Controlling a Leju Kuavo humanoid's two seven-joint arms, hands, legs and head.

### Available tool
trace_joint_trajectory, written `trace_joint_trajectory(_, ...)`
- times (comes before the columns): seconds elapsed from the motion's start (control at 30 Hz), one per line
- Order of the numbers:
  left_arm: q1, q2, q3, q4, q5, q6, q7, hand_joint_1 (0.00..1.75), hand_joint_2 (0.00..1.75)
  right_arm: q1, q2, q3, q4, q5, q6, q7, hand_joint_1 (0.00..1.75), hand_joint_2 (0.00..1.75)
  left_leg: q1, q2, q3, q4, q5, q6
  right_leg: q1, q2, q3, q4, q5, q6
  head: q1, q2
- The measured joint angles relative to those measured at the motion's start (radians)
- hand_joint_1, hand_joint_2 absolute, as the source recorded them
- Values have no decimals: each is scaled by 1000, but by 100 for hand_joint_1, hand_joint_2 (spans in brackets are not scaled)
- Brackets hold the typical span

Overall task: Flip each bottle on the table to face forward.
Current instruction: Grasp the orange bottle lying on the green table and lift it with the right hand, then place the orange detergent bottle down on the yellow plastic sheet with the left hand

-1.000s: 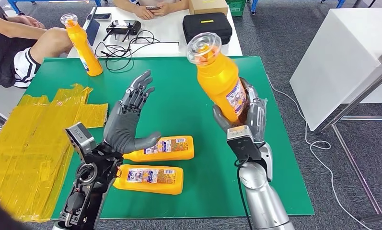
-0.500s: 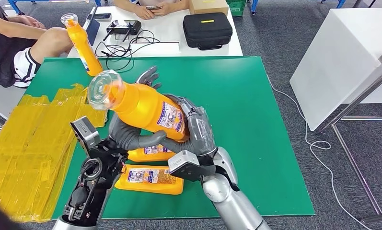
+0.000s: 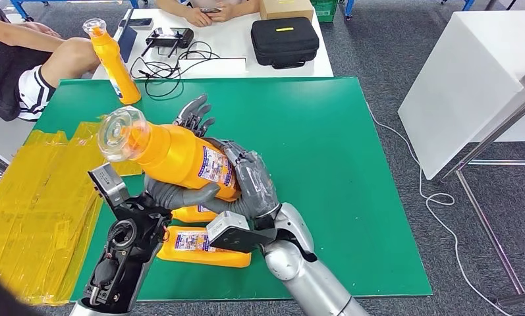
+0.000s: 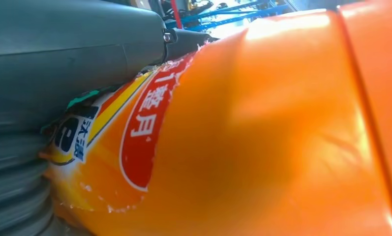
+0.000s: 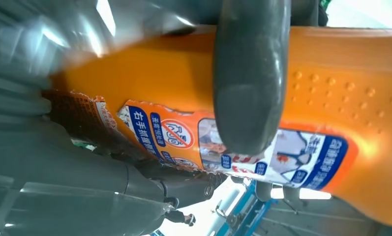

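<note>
My right hand (image 3: 249, 184) grips an orange bottle (image 3: 174, 155) by its labelled base, tilted with the clear cap (image 3: 121, 133) toward the left. The bottle lies against the palm of my left hand (image 3: 174, 195), whose thumb is under it and whose fingers (image 3: 193, 117) stand spread behind it. The left wrist view has the bottle (image 4: 262, 137) pressed close to the left hand (image 4: 61, 59). In the right wrist view a finger (image 5: 248, 88) wraps the bottle (image 5: 331, 88). Two bottles (image 3: 207, 243) (image 3: 192, 214) lie on the green table (image 3: 325, 145) under my hands. A third bottle (image 3: 114, 66) stands upright at the far left corner.
Crumpled yellow plastic sheet (image 3: 42, 191) covers the table's left side. Behind it is a white table with a black case (image 3: 284, 39), a controller and cables (image 3: 167, 62). A person (image 3: 22, 59) sits at the far left, another at the back. A white table (image 3: 470, 79) stands to the right.
My right hand has swung the bottle from upright at the right over to the left, tilted it down and brought it against my left palm. The left hand has barely moved.
</note>
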Motion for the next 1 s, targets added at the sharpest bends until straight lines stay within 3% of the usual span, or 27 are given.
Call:
trace_joint_trajectory(0.03, 3, 0, 3, 0, 3, 0, -5, 11, 175, -3, 2, 3, 8, 0, 0, 1, 175, 175, 0, 0, 0, 0, 0, 0, 0, 0, 0, 0, 0, 0, 0, 0)
trace_joint_trajectory(0.07, 6, 0, 5, 0, 6, 1, -12, 33, 175, -5, 3, 6, 14, -1, -1, 2, 175, 175, 0, 0, 0, 0, 0, 0, 0, 0, 0, 0, 0, 0, 0, 0)
trace_joint_trajectory(0.17, 14, 0, 11, -3, 19, 5, -36, 144, 175, -10, 7, 9, 28, -1, -2, 6, 175, 175, 0, 0, 0, 0, 0, 0, 0, 0, 0, 0, 0, 0, 0, 0)
trace_joint_trajectory(0.2, 16, 0, 13, -5, 23, 6, -43, 167, 175, -11, 8, 10, 31, -1, -3, 8, 175, 175, 0, 0, 0, 0, 0, 0, 0, 0, 0, 0, 0, 0, 0, 0)
trace_joint_trajectory(0.27, 19, 0, 17, -11, 29, 8, -51, 175, 175, -13, 9, 11, 35, -1, -4, 11, 175, 175, 0, 0, 0, 0, 0, 0, 0, 0, 0, 0, 0, 0, 0, 0)
trace_joint_trajectory(0.67, 21, 0, 23, -16, 62, 16, -62, 175, 175, -14, 9, 20, 41, -2, -21, 22, 175, 175, 0, 0, 0, 0, 0, 0, 0, 0, 0, 0, 0, 0, 0, 0)
trace_joint_trajectory(0.7, 21, 0, 23, -16, 62, 17, -63, 175, 175, -14, 9, 21, 41, -2, -23, 25, 161, 175, 0, 0, 0, 0, 0, 0, 0, 0, 0, 0, 0, 0, 0, 0)
trace_joint_trajectory(0.73, 21, 0, 23, -16, 62, 19, -64, 175, 175, -14, 9, 21, 41, -1, -26, 27, 126, 175, 0, 0, 0, 0, 0, 0, 0, 0, 0, 0, 0, 0, 0, 0)
trace_joint_trajectory(0.8, 21, 0, 24, -17, 63, 24, -65, 175, 175, -13, 8, 20, 41, 0, -34, 29, 38, 175, 0, 0, 1, 0, 0, 0, 0, 0, 0, 0, 0, 0, 0, 0)
trace_joint_trajectory(0.83, 21, 0, 24, -19, 63, 28, -65, 175, 175, -12, 8, 20, 41, 1, -40, 29, 8, 175, 0, 0, 1, 0, 0, 0, 0, 0, 0, 0, 0, 0, 0, 0)
trace_joint_trajectory(0.9, 21, 0, 24, -23, 64, 34, -65, 175, 175, -8, 5, 19, 39, 2, -52, 29, 0, 175, 0, 0, 1, 0, 0, 0, 0, 0, 0, 0, 0, 0, 0, 0)
trace_joint_trajectory(1.0, 19, 0, 33, -38, 68, 48, -67, 175, 175, 11, -6, 8, 17, 3, -68, 30, 0, 44, 0, 0, 0, 0, 0, 0, 0, 0, 0, 0, 0, 0, 0, 0)
